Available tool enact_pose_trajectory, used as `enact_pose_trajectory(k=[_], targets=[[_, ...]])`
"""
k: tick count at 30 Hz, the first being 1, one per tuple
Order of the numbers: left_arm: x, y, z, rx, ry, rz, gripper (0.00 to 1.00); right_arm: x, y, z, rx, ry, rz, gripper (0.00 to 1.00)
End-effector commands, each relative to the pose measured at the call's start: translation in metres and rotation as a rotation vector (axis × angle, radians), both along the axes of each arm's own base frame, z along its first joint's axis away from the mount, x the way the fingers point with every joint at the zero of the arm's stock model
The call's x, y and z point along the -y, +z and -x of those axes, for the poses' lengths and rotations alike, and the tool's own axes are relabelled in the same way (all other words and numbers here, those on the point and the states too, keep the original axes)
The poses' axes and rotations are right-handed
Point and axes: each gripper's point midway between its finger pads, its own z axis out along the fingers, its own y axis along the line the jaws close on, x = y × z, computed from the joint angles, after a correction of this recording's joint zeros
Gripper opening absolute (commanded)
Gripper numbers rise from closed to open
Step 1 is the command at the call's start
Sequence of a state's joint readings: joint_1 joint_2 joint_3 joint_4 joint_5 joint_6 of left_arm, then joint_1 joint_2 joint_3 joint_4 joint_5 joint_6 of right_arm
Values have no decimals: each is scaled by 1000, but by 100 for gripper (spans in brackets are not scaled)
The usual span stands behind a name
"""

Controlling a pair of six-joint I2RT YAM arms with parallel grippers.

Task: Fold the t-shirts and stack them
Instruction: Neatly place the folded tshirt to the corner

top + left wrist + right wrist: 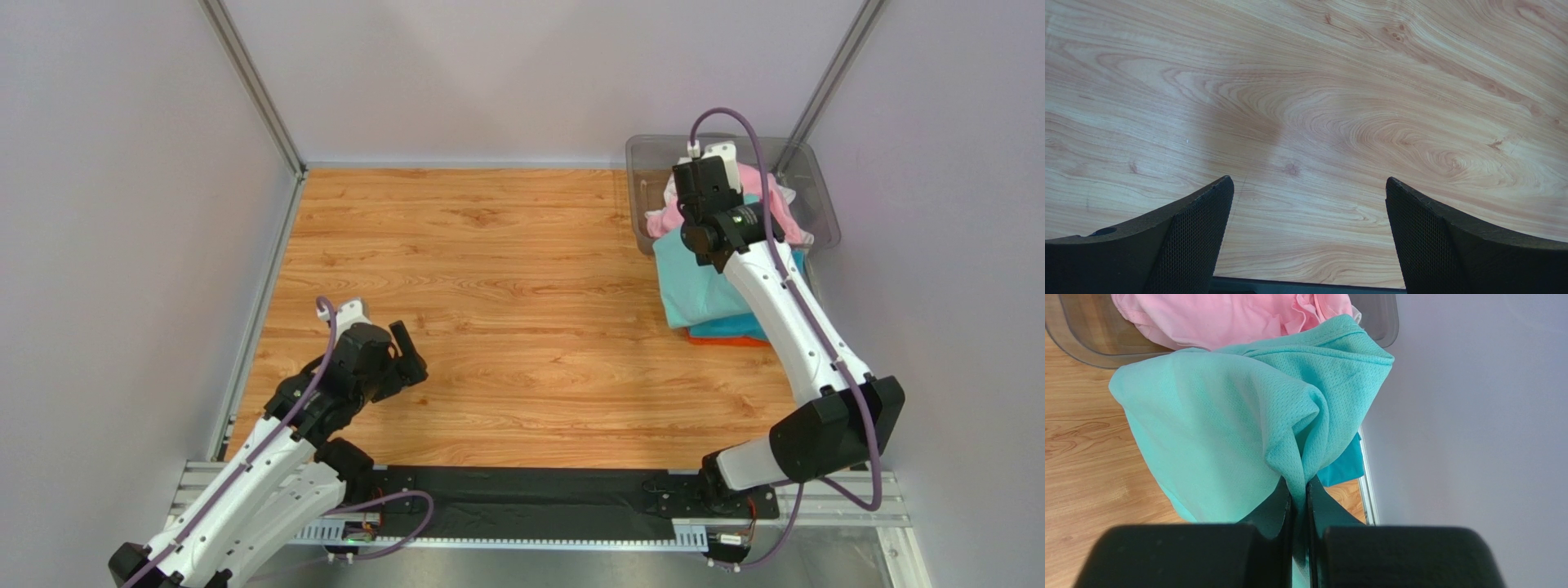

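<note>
My right gripper [1298, 485] is shut on a fold of the mint green t-shirt [1229, 429] and holds it up beside the bin; the shirt also shows in the top view [693, 282]. In the top view the right gripper [702, 196] is over the bin. A pink t-shirt [1211, 315] lies in the bin, seen from above too [664, 218]. A teal blue t-shirt [1343, 468] and an orange one [724, 339] lie under the mint one. My left gripper [1309, 202] is open and empty over bare wood, at the left in the top view [411, 355].
The clear grey plastic bin [822, 184] stands at the back right corner, also in the right wrist view [1088, 346]. Grey walls close in the wooden table [491, 306] on three sides. A black strip runs along the near edge [528, 496].
</note>
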State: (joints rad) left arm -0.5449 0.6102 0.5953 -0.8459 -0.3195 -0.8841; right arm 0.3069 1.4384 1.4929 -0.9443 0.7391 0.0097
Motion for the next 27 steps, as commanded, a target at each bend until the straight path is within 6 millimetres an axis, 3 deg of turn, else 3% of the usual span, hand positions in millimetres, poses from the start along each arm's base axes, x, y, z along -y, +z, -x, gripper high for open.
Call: enact_pose_trajectory(k=[1,7,11,14,22,27], targets=[[3,0,-3,12,-20,-2,100,12,6,-2,-2,-14,-17,0],[2,-1,-2,10,-20,-3,100,51,-11,-9,-30,-116,1,0],[2,-1,-2,9,-19,-5,100,74,-34,-14,-71,-141,-2,0],[2,-2,-2,8,-19,-6,100,83,-46,-25,-63,-135,-57,0],[2,-4,-3,-3,-19,-20,100,120,-68,-35,-86,-203,-122,0],[2,-5,-3,-7,-21,-22,100,136,-102,-34,-147,-254,-175,0]])
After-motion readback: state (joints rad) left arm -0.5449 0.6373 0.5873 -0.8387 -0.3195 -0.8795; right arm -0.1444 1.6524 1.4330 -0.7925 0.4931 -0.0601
